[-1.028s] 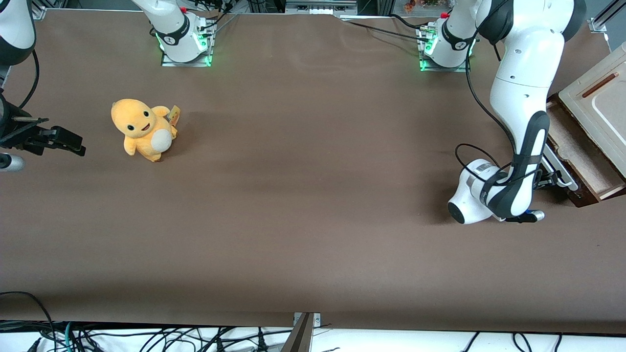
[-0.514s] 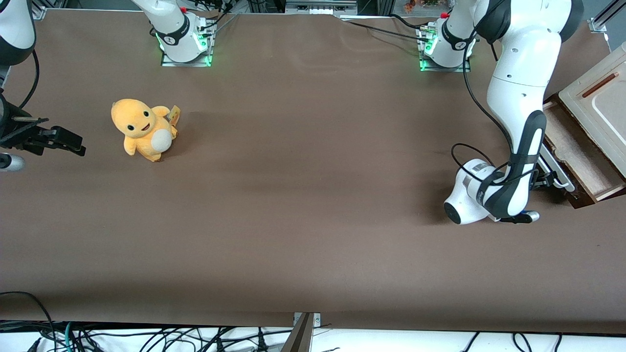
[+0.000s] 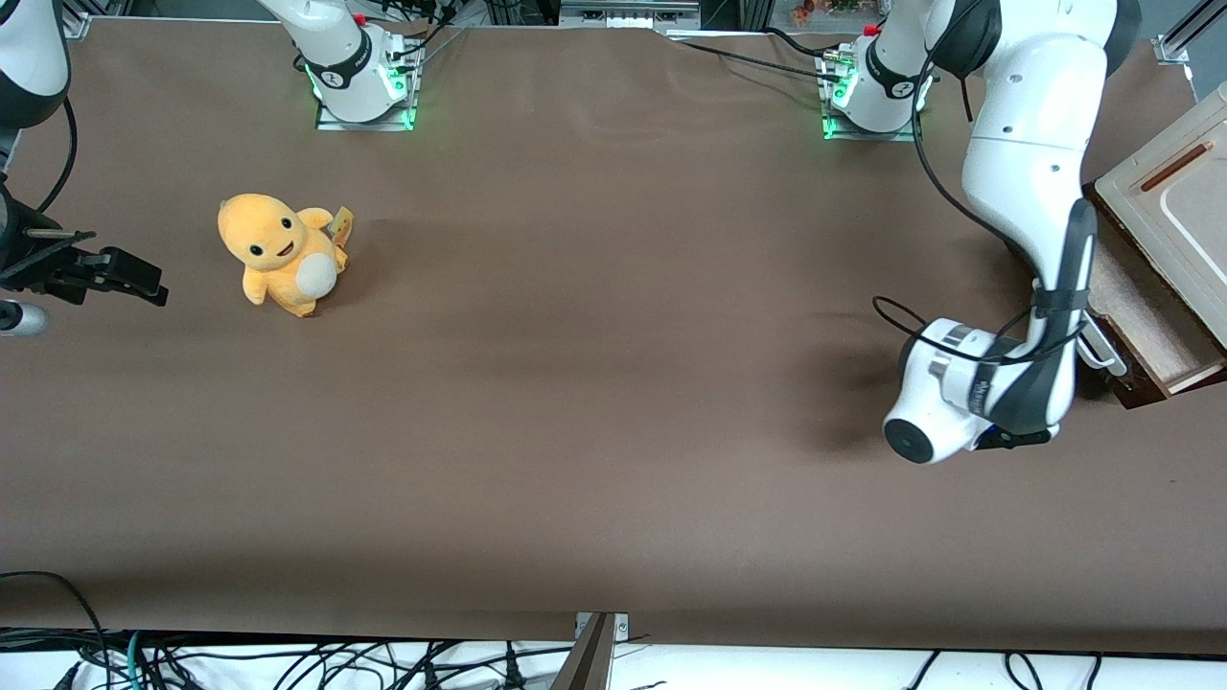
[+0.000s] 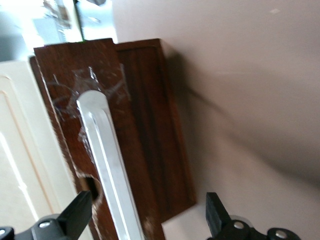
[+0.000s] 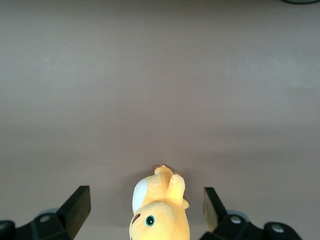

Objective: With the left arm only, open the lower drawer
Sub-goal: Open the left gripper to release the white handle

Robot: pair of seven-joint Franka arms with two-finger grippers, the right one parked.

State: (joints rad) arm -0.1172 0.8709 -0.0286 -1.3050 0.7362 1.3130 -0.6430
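The lower drawer (image 3: 1146, 311) stands pulled out of the cabinet at the working arm's end of the table, its pale tan inside showing. Its dark brown front (image 4: 65, 90) carries a long white bar handle (image 4: 107, 160), whose end also shows in the front view (image 3: 1102, 352). The left arm (image 3: 1026, 125) bends down in front of the drawer, and its white wrist (image 3: 959, 398) hides the hand from the front camera. In the left wrist view my gripper (image 4: 148, 212) is open just in front of the drawer front. Its black fingers (image 4: 80, 212) stand wide on either side of the handle without touching it.
The cabinet's cream top panel (image 3: 1174, 201) overhangs the drawer at the table's edge. An orange plush toy (image 3: 278, 251) sits toward the parked arm's end of the brown table (image 3: 594, 383). Arm bases (image 3: 868, 91) stand along the table edge farthest from the front camera.
The drawer slid a little farther out of the cabinet. Since then the left arm's wrist has swung nearer the front camera, while the drawer has stayed put.
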